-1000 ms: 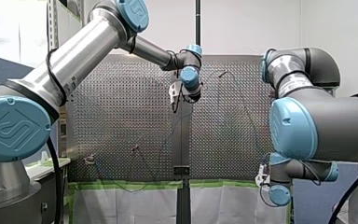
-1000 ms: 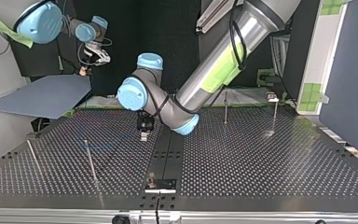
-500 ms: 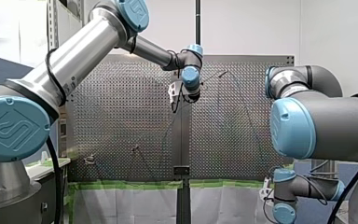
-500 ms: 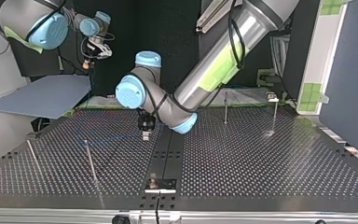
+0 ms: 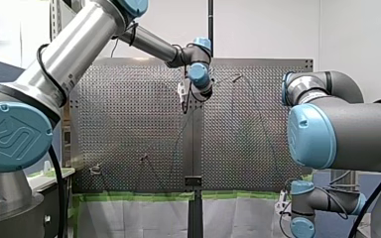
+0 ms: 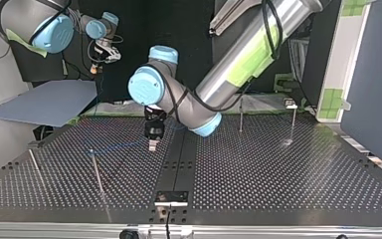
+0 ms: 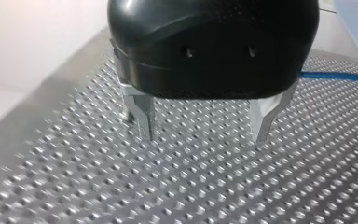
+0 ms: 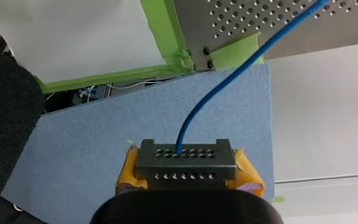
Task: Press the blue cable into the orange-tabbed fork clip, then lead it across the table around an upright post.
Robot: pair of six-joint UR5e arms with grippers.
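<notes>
My left gripper (image 7: pixel 204 128) is black with metal fingers (image 7: pixel 142 116) and hangs open just above the perforated table, nothing between them. The blue cable (image 7: pixel 335 77) lies on the plate beside it, apart from the fingers. In the top view this gripper (image 6: pixel 152 142) is near the table's middle, with the cable (image 6: pixel 119 147) running from it toward that view's left. My right gripper (image 8: pixel 186 170) has yellow pads shut on a black perforated block (image 8: pixel 185 161), out of which the cable (image 8: pixel 223 84) comes. It is held off the table past the edge (image 6: pixel 101 59). I cannot make out an orange-tabbed clip.
Thin upright posts stand on the table: two at the top view's left (image 6: pixel 97 172) (image 6: pixel 35 167) and two at its right (image 6: pixel 240 115) (image 6: pixel 293 122). A small fixture (image 6: pixel 170 196) sits at the near middle edge. A blue-grey board (image 6: pixel 49 102) lies beyond the table's left corner.
My right arm has drawn back from the table, its wrist lower in the front view. My left arm's wrist has turned and risen slightly, and its gripper stays open over the same spot.
</notes>
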